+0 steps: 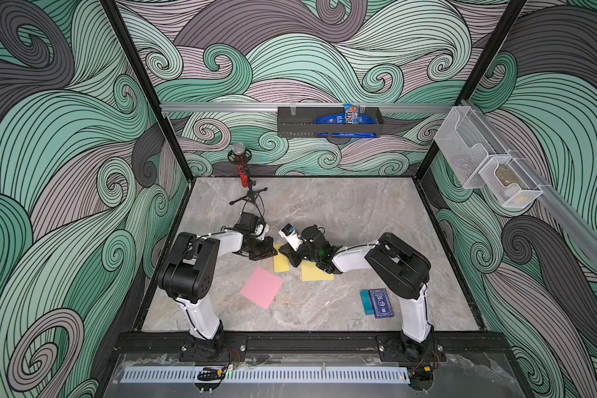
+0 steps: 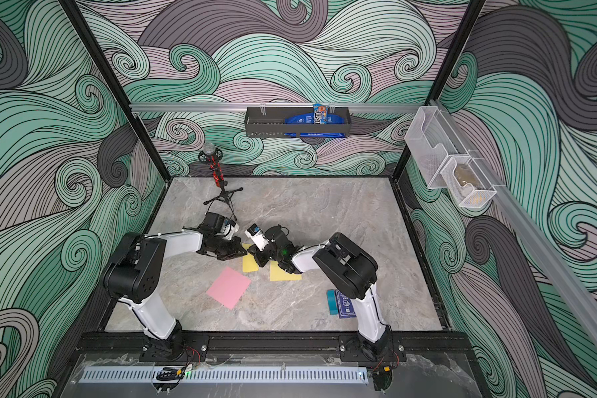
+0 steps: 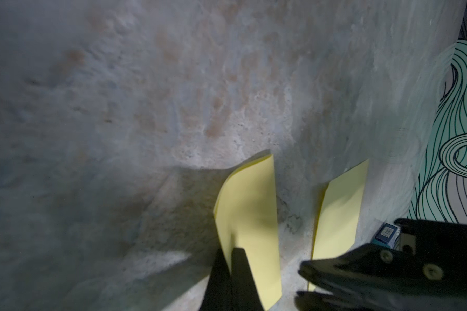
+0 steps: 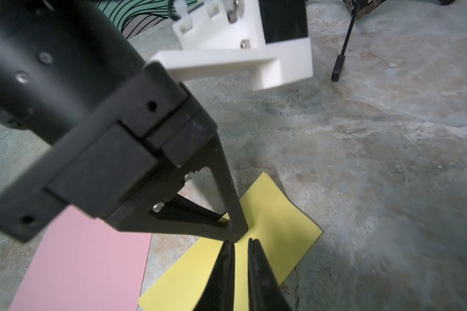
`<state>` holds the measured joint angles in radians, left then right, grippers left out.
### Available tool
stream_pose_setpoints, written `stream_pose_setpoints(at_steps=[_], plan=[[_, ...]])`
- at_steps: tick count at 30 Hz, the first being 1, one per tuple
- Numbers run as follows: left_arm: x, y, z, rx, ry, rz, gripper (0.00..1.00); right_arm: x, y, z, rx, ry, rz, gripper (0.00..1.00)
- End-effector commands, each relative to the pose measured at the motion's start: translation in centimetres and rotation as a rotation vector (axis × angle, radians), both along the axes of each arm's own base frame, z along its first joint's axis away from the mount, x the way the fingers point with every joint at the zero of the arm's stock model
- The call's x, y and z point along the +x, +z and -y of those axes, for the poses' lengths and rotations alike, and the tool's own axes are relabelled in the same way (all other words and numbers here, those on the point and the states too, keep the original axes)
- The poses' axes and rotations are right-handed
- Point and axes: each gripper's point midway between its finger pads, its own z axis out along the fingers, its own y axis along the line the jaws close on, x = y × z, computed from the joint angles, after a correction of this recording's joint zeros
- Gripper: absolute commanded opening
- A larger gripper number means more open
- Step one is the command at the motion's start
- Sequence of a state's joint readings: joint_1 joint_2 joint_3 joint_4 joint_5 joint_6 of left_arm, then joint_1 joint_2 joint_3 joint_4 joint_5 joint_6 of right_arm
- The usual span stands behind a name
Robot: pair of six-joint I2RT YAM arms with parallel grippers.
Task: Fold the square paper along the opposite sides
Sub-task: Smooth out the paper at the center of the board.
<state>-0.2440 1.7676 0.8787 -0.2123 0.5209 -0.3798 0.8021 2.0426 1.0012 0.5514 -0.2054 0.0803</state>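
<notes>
Yellow paper (image 3: 250, 215), matte, folded to a narrow strip: my left claw (image 3: 231, 253) clamps it; right claw (image 4: 240, 242) slightly apart. Veined grey marble-look tabletop (image 1: 324, 206), swirl-patterned walls (image 1: 290, 51).

The grey marbled stone-look tabletop (image 1: 342, 213) is showing a matt, faintly pitted face. The folded yellow paper strip (image 3: 248, 215) and the flat pink paper square (image 1: 261, 287) are looking smooth and matt. The white plastic camera bracket (image 4: 281, 67) is looking smooth and satin.
</notes>
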Motion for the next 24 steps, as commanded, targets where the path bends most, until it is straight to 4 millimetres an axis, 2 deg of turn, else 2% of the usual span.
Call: stream_pose_setpoints(at_steps=[1, 7, 16, 24], plan=[[-2.4, -1.5, -0.6, 0.044, 0.004, -0.089, 0.0, -0.5, -1.9, 0.3, -0.025, 0.016, -0.016, 0.14], [-2.3, -1.3, -0.6, 0.044, 0.003, -0.083, 0.0, -1.3, -3.3, 1.0, -0.053, 0.016, -0.041, 0.14], [-2.4, -1.3, -0.5, 0.044, 0.0, -0.082, 0.18, -2.0, -3.9, 1.8, -0.067, 0.003, -0.057, 0.14], [-2.4, -1.1, -0.2, 0.042, -0.008, -0.074, 0.18, -2.3, -3.9, 1.8, -0.066, 0.002, -0.061, 0.14]])
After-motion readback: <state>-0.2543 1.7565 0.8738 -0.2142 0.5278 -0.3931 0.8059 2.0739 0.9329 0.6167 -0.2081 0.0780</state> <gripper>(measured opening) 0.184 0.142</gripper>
